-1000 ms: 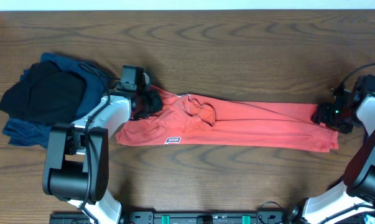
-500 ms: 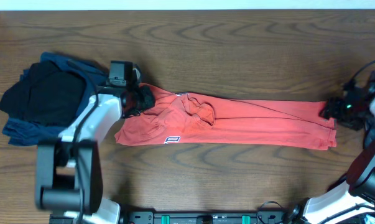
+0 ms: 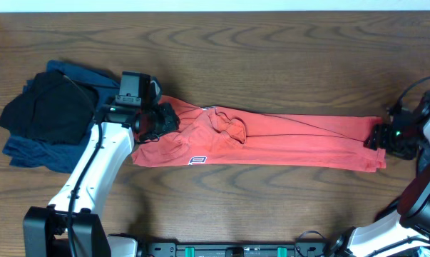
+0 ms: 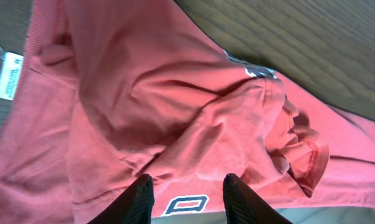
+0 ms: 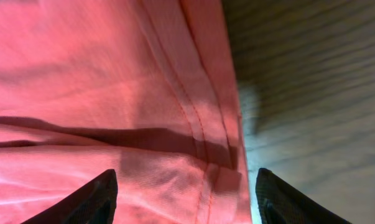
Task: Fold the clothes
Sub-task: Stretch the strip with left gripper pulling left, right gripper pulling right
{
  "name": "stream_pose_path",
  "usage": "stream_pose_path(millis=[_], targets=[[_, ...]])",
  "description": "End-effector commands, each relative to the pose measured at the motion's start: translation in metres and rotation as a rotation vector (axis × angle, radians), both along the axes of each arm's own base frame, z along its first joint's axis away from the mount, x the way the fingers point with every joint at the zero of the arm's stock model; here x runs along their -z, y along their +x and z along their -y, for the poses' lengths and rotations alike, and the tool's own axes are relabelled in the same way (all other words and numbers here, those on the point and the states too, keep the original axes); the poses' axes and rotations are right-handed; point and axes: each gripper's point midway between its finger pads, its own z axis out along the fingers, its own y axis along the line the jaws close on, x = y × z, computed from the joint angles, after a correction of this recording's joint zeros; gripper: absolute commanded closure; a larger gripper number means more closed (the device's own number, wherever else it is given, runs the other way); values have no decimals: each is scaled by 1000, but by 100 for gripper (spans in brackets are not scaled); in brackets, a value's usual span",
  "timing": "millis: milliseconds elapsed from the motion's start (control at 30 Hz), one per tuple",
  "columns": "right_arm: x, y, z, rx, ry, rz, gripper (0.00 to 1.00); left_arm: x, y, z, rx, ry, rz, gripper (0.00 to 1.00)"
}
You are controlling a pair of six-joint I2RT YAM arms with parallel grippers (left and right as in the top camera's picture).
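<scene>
Coral-red soft T-shirt (image 3: 286,143), a long band (white label (image 4: 9,76) showing) | left gripper (image 4: 186,194), jaws parted, over its bunched end | right gripper (image 5: 186,186), jaws spread, over its opposite edge

One red shirt (image 3: 286,146); at least two dark garments (image 3: 47,114) heaped; one bench (image 3: 272,57); two tools: left tool (image 3: 166,120), right tool (image 3: 377,135).
</scene>
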Motion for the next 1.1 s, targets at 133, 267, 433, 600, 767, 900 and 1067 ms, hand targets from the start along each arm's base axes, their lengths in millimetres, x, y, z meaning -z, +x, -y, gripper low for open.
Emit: stream_pose_path(millis=[133,267,433,600,767,900,1067], targets=[[22,-13,-5,-30,1,-12,33,-4,2,1,6,4,10,61],[28,-9,-13,-32,36,24,34,-4,2,1,6,4,10,60],[28,3,-28,-66,87,89,40,-4,1,1,6,5,1,60],[27,8,-35,-96,86,98,51,-2,-3,1,6,8,-14,60],[27,12,-37,-114,86,111,92,-1,-6,0,6,9,-27,60],[26,15,-35,-98,79,122,99,0,-9,0,7,12,-41,60],[20,10,-5,53,-51,38,99,4,-17,-4,18,30,-71,60]])
